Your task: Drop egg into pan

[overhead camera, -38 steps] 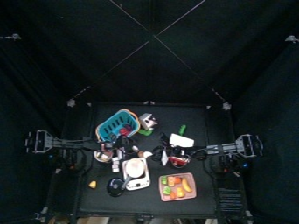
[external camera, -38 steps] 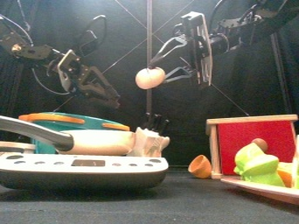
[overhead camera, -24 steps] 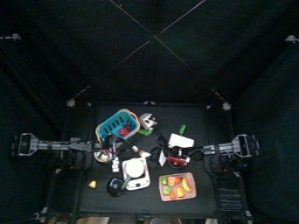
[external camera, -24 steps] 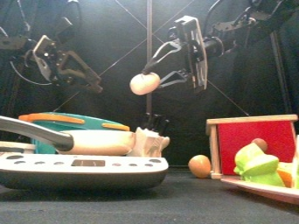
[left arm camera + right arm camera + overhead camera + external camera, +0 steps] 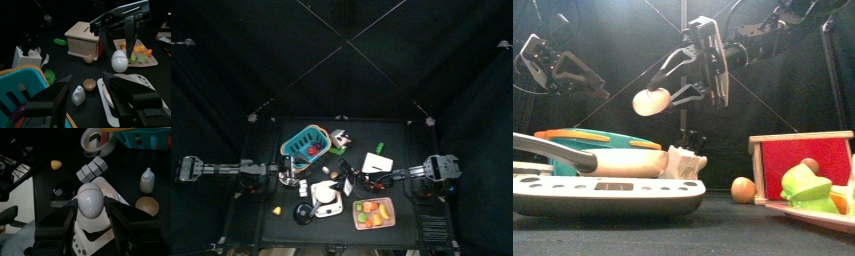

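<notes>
My right gripper (image 5: 663, 96) is shut on a white egg (image 5: 651, 101) and holds it in the air, left of the middle of the front view. In the right wrist view the egg (image 5: 89, 200) sits between both jaws, above a pan on a white toy stove (image 5: 107, 235). The left wrist view shows the egg (image 5: 119, 61) hanging from the right gripper. A dark round thing lies at the front left, beside the stove. My left gripper (image 5: 553, 75) is open and empty, high at the left.
A teal basket (image 5: 309, 143) stands at the back left. A wooden box (image 5: 85, 37) and a tray of toy vegetables (image 5: 374, 212) are at the right. Two brown eggshell halves and a small white bottle (image 5: 78, 95) are on the table.
My right gripper has carried the egg leftwards and a little lower. My left gripper has drawn back to the left and higher.
</notes>
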Controlling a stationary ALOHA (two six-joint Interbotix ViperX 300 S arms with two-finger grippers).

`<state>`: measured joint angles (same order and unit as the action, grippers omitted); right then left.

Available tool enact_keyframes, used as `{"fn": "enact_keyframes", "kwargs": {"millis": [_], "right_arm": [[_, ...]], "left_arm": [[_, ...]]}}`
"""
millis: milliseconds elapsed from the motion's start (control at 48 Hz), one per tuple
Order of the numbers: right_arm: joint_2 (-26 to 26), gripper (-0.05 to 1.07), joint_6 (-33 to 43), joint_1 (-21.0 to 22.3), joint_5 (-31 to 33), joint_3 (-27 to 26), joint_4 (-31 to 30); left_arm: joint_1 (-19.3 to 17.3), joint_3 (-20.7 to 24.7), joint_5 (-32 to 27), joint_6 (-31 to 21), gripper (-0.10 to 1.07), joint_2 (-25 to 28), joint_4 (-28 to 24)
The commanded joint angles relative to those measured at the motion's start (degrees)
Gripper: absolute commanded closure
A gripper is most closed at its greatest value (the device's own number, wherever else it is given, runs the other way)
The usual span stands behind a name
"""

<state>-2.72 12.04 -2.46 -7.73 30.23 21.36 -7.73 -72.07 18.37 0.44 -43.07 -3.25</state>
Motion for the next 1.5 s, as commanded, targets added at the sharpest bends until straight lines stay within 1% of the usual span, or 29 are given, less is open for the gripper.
{"fn": "enact_keyframes", "kwargs": {"millis": [0,208,333,521,688,875,1021,1208,1292,1479], "right_arm": [[-0.3,0.38,-0.1,-0.3,0.3,-2.9,-0.4],[-4.0,0.38,-0.1,-0.8,1.6,-5.7,-1.1],[-5.8,0.38,-0.1,-1.0,4.6,-6.9,-1.8],[-7.6,0.38,-0.1,-1.1,8.4,-9.2,-3.3],[-9.1,0.38,-0.2,-1.1,9.2,-10.6,-5.3],[-11.1,0.38,-0.1,-1.3,9.4,-12.2,-6.3],[-11.5,0.38,0.0,-1.2,13.7,-14.0,-6.2],[-11.6,0.38,0.0,-1.2,17.8,-15.6,-6.5],[-11.5,0.38,0.0,-1.2,18.0,-15.5,-6.2],[-12.0,0.33,0.0,-1.1,17.5,-15.6,-5.3]], "left_arm": [[0.4,1.7,0.3,-0.1,0.11,0.0,-0.5],[1.1,1.9,0.3,-0.1,0.11,0.3,-0.7],[1.8,1.3,0.3,-0.4,0.11,0.6,-0.6],[4.7,0.9,0.4,-0.5,0.11,0.7,0.1],[6.2,0.2,0.3,-0.5,0.11,0.9,0.3],[6.2,0.2,0.3,-0.5,0.11,0.9,1.0],[6.2,-0.1,0.4,-0.5,0.11,0.9,1.0],[6.2,-0.1,0.3,-0.5,0.11,0.9,1.1],[6.2,-0.2,0.3,-0.5,0.11,0.9,1.0],[6.2,-0.2,0.4,-0.5,0.11,0.9,1.1]]}}
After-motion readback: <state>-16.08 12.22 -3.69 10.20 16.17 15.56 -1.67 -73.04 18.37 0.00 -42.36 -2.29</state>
